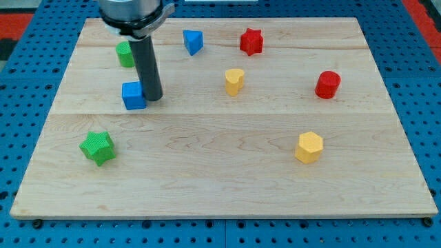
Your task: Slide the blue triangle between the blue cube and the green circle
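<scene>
The blue triangle (193, 41) lies near the view's top, left of centre. The blue cube (134, 95) sits at the left, below the green circle (125, 54), which is partly hidden behind the rod. My tip (152, 97) rests on the board right beside the blue cube, at its right edge, touching or nearly touching it. The blue triangle is up and to the right of my tip.
A red star (251, 41) is at the top, right of the triangle. A yellow heart (234, 80) is mid-board. A red cylinder (328, 84) is at the right. A yellow hexagon (309, 147) is lower right. A green star (97, 147) is lower left.
</scene>
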`<state>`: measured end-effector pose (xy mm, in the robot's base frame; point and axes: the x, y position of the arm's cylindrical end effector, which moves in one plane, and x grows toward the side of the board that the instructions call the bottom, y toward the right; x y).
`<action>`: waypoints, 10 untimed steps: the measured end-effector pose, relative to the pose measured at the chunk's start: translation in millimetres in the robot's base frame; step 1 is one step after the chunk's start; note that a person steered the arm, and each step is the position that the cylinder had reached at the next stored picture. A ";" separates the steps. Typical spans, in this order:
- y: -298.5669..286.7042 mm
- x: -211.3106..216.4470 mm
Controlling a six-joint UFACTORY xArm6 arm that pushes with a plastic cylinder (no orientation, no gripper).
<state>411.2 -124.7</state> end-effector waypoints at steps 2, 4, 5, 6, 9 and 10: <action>36.7 -15.3; 79.8 -75.9; 97.3 -93.6; 99.4 -122.4; 66.4 -177.8; 75.1 -206.0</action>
<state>205.2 -49.6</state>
